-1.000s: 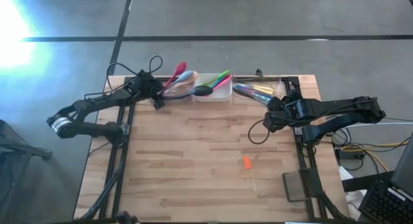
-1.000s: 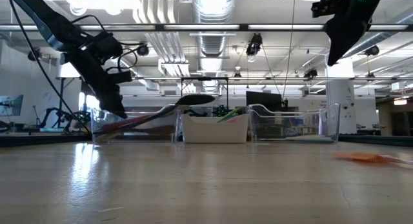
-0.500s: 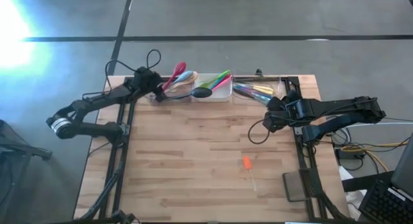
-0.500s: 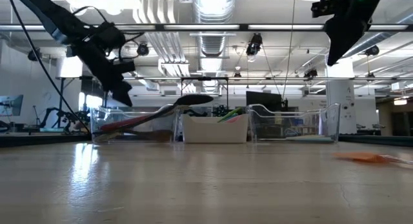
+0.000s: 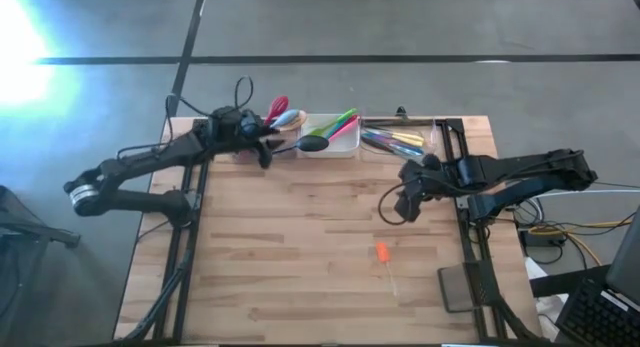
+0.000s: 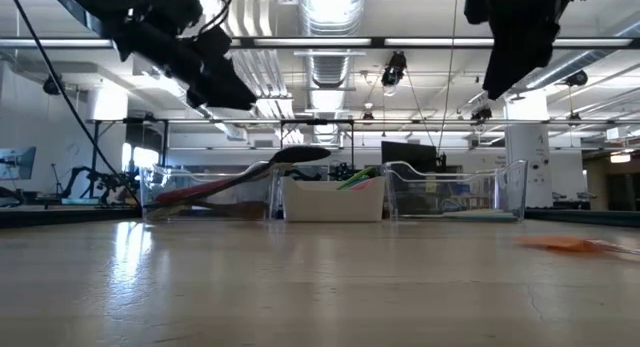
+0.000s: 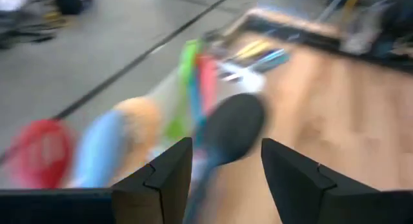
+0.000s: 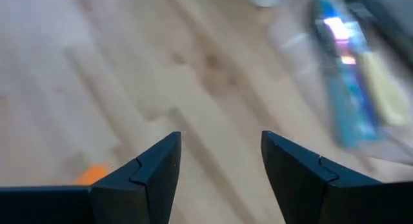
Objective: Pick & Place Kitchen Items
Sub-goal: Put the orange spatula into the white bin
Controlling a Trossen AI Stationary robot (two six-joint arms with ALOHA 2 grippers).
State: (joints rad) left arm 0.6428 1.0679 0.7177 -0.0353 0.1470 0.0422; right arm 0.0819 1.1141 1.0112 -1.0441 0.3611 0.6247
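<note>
Judging by its slim, stiff, light build, the black ladle [image 5: 313, 142], propped across the trays at the table's far edge, is best taken mid-handle. Both the left gripper [image 7: 224, 179] above it and the right gripper [image 8: 219, 169] are parted and empty.

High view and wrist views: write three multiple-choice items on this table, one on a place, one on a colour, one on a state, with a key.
1. Where does the small orange item lie?
A. in the white tray
B. on bare table, right of centre
C. in the left pincer

2. What colour is the big spoon bowl resting on the white tray?
A. black
B. yellow
C. white

3. How do both pincers stand?
A. both shut on utensils
B. both open, holding nothing
C. one open, one shut on a knife

Key: B, it lies alone on the wood; A, the black ladle sits on the tray's rim; B, the left pincer and the right pincer show empty gaps between the fingers.
</note>
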